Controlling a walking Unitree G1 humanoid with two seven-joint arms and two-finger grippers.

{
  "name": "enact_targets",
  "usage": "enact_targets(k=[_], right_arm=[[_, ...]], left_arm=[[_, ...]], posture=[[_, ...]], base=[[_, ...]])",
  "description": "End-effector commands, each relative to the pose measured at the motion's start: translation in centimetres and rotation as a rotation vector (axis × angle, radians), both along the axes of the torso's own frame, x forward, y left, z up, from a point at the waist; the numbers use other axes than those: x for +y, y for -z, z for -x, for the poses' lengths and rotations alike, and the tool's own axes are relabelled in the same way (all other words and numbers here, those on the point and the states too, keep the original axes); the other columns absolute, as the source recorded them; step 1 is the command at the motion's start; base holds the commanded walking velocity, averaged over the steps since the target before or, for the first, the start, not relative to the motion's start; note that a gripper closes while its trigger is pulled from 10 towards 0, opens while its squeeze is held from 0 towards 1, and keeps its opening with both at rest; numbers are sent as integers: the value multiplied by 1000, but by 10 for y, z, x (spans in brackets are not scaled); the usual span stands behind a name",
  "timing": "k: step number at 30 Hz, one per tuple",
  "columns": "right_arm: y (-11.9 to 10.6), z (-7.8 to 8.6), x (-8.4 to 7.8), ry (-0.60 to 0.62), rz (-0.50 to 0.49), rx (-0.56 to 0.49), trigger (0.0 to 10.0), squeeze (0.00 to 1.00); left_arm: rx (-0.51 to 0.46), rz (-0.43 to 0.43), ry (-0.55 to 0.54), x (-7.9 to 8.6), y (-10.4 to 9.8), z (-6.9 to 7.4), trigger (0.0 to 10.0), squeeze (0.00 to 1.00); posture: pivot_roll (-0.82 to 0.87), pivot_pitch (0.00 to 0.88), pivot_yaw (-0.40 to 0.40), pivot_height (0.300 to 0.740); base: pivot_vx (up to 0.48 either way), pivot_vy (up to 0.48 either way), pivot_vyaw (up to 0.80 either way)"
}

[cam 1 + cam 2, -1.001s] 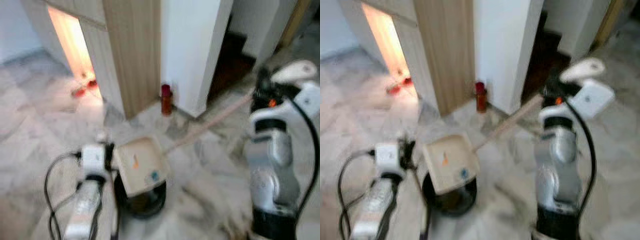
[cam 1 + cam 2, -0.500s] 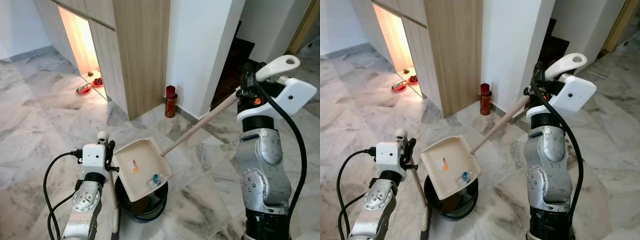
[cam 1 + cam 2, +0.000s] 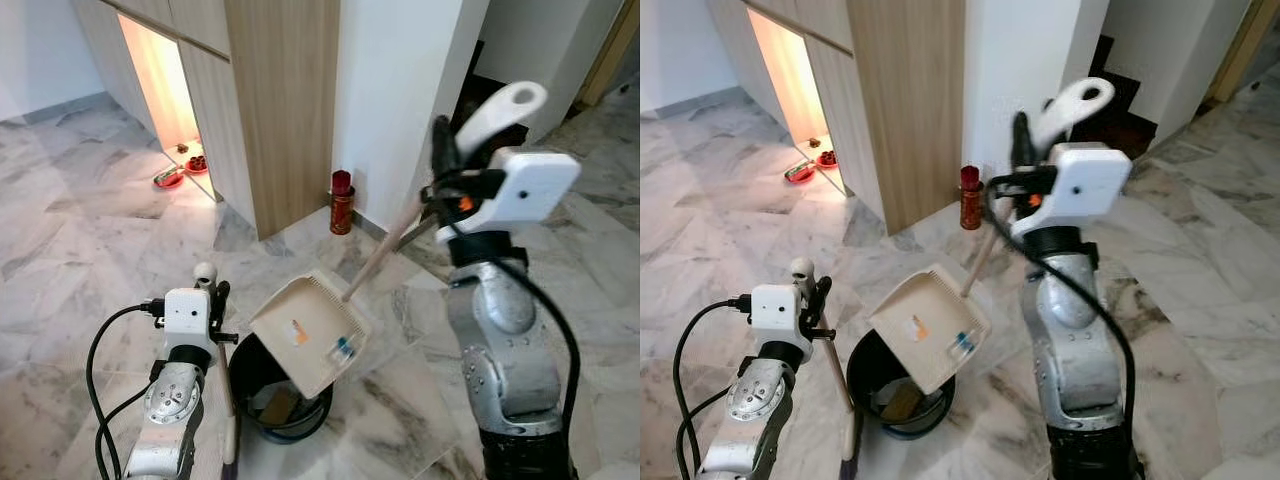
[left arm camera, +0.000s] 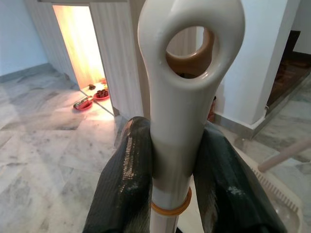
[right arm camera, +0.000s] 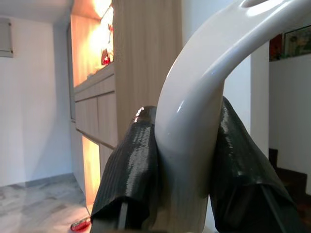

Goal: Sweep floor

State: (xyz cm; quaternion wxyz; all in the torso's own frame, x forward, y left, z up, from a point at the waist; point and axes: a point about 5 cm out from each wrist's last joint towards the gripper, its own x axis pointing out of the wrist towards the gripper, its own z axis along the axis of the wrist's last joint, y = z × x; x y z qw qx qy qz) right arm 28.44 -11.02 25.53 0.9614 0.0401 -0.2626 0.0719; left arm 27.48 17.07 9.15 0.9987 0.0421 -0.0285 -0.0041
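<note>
A cream dustpan [image 3: 310, 335] hangs tilted over a round black bin [image 3: 262, 385], lip pointing down. An orange scrap [image 3: 297, 325] and a blue scrap [image 3: 343, 349] lie in the pan near its lower edge. Its wooden pole [image 3: 385, 255] runs up to a white looped grip [image 5: 204, 92], and my right gripper [image 5: 187, 165] is shut on that grip. My left gripper [image 4: 170, 170] is shut on the white top of the broom handle [image 4: 187, 73], just left of the bin. The broom stick [image 3: 228, 400] stands upright beside the bin.
A red can [image 3: 341, 203] stands on the marble floor at the foot of the white wall. A wooden cabinet panel [image 3: 280, 100] rises behind it. Red bowls [image 3: 180, 172] sit in a lit alcove at the back left. A dark doorway [image 3: 490, 85] opens at the back right.
My right arm has swung in toward the centre and turned its grip, so the dustpan shifted right and tipped steeper over the bin. The scraps stayed in about the same place in the pan. The left arm stayed put.
</note>
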Motion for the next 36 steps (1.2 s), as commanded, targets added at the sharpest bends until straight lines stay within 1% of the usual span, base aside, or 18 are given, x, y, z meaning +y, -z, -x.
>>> enact_targets(k=[1, 11, 14, 19, 25, 28, 36], right_arm=[[-21, 14, 6, -34, -44, -126, 10000, 0], [-25, 17, 9, -12, -67, -162, 10000, 0], [-26, 20, 13, -23, -30, -188, 10000, 0], [-26, 21, 17, -34, -17, -196, 10000, 0], [-28, 23, 22, -49, 44, -230, 10000, 0], [-27, 24, 22, -50, 45, -229, 10000, 0], [-27, 26, 27, -58, 99, -253, 10000, 0]], left_arm=[[-50, 20, 21, -4, -8, -2, 10000, 0], [-54, 19, 14, -3, -10, -3, 10000, 0], [-54, 19, 16, -3, -10, -3, 10000, 0], [-54, 19, 16, -3, -10, -3, 10000, 0], [-55, 20, 17, -4, -10, -3, 10000, 0], [-55, 19, 19, -4, -10, -4, 10000, 0], [-56, 22, 19, -5, -10, -4, 10000, 0]], posture=[[31, 0, -15, 740], [38, 0, -18, 740], [36, 0, -16, 740], [39, 0, -18, 740], [37, 0, -19, 740], [35, 0, -19, 740], [36, 0, -22, 740]], base=[[0, 0, 0], [0, 0, 0], [0, 0, 0], [0, 0, 0], [0, 0, 0], [0, 0, 0], [0, 0, 0]])
